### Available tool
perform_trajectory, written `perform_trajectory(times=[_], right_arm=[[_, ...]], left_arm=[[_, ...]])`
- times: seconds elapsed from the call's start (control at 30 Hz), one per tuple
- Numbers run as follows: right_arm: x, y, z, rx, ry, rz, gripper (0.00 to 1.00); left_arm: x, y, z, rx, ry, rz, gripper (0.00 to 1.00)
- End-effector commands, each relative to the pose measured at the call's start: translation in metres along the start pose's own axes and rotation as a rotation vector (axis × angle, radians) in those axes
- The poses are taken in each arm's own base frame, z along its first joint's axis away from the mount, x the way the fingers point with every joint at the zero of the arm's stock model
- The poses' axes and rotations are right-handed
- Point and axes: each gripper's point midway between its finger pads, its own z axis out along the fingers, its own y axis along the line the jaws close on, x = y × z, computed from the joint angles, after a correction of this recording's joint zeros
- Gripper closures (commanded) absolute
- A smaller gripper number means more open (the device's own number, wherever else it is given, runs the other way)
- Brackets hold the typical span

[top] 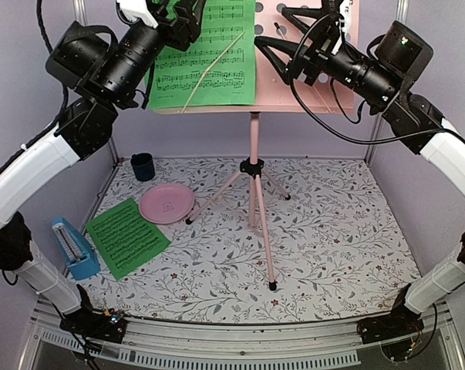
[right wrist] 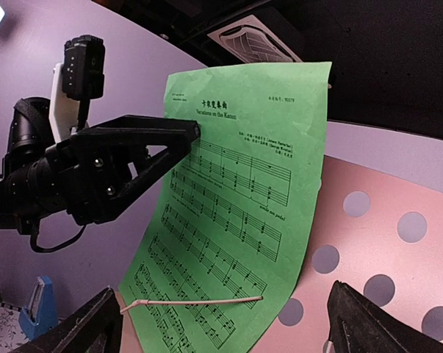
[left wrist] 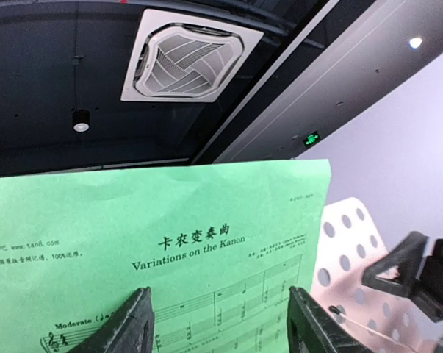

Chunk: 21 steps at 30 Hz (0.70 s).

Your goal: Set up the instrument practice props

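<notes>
The pink tripod music stand (top: 254,146) stands mid-table, its perforated desk (top: 271,99) at the top. One green sheet-music page (top: 209,62) rests on the desk's left half under a thin pink retaining wire (right wrist: 199,301). My left gripper (top: 180,21) is open at the page's top edge, its fingers (left wrist: 129,323) spread in front of the page (left wrist: 170,220). My right gripper (top: 278,35) is open and empty before the desk's right half (right wrist: 383,243). The second green page (top: 128,235) and the blue metronome (top: 74,247) lie at the table's left.
A round pink disc (top: 166,204) lies by the stand's left leg. A small dark blue cup (top: 143,166) stands at the back left. Purple walls close in the table on three sides. The stand's three legs spread over the table's middle.
</notes>
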Motion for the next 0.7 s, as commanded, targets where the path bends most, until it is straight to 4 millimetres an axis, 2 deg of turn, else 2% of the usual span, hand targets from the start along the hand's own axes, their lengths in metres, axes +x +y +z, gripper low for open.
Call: perform_trajectory(times=[0.0, 0.13, 0.23, 0.33, 0.47, 0.67], right_arm=[[-0.024, -0.007, -0.016, 0.047, -0.058, 0.019, 0.01], [-0.028, -0.006, -0.023, 0.047, -0.066, 0.027, 0.01], [-0.029, -0.006, -0.025, 0.050, -0.067, 0.027, 0.01], [-0.030, -0.006, -0.027, 0.052, -0.068, 0.022, 0.01], [-0.033, -0.007, -0.029, 0.054, -0.072, 0.016, 0.01], [-0.030, -0.006, -0.030, 0.054, -0.065, 0.018, 0.01]], left_arm=[[0.015, 0.029, 0.024, -0.145, 0.051, 0.059, 0.37], [0.030, 0.035, 0.043, -0.193, 0.098, 0.122, 0.36], [0.039, 0.044, 0.049, -0.249, 0.138, 0.168, 0.35], [0.044, 0.055, 0.049, -0.286, 0.160, 0.175, 0.34], [0.043, 0.059, 0.046, -0.243, 0.155, 0.115, 0.32], [0.029, 0.046, 0.030, -0.125, 0.100, 0.037, 0.26]])
